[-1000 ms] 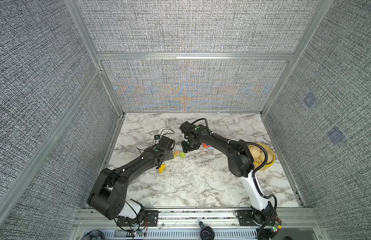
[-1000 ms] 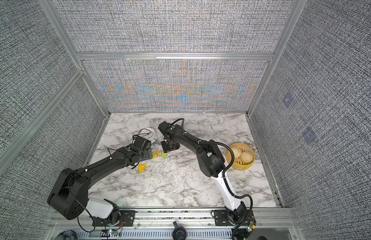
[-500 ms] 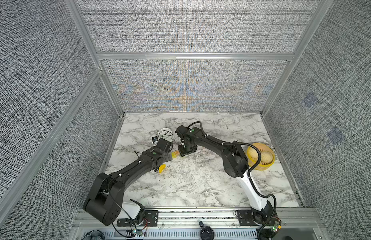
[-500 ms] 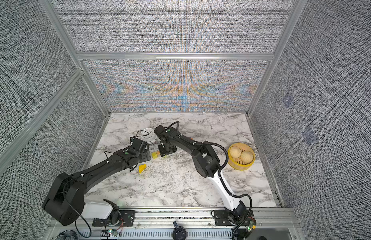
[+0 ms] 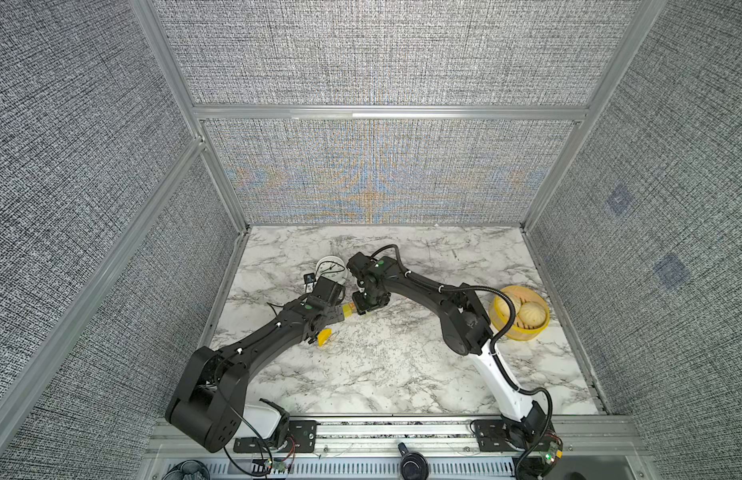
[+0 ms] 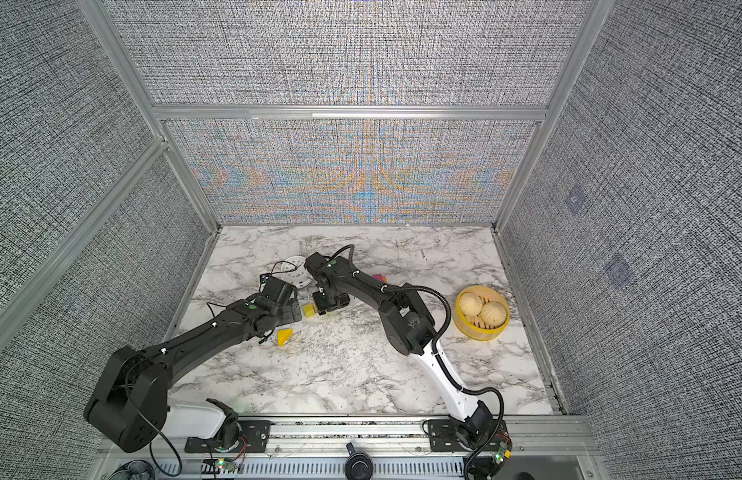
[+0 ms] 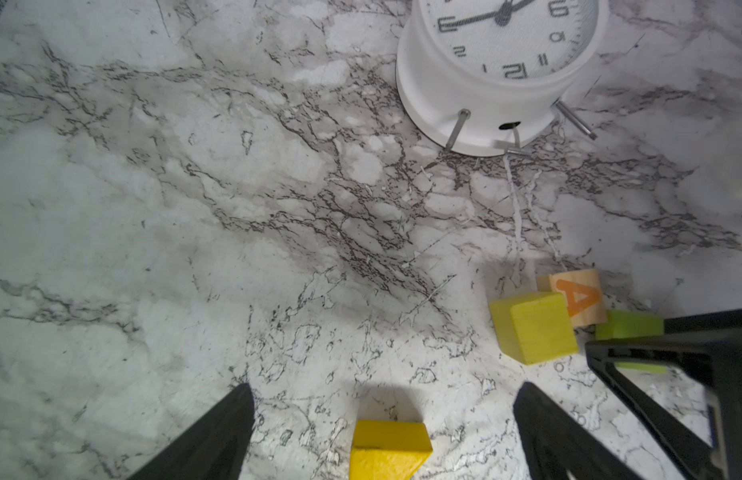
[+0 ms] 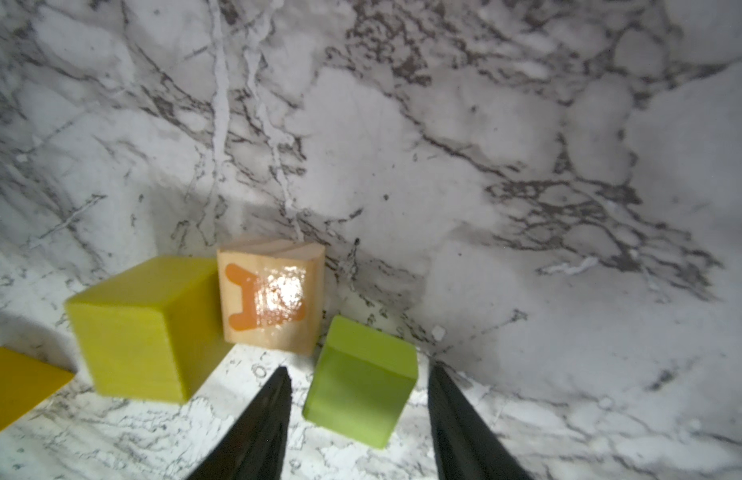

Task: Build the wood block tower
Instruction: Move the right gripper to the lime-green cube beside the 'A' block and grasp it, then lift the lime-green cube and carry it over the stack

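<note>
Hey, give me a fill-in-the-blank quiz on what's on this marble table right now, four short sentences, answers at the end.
1. The block between the fingers of the open right claw is coloured ___.
2. The tan block beside it shows an orange letter ___.
3. The wedge between the fingers of the open left claw is coloured ___.
4. The yellow basket holds ___ buns.

Missing words: green, A, yellow, two.
</note>
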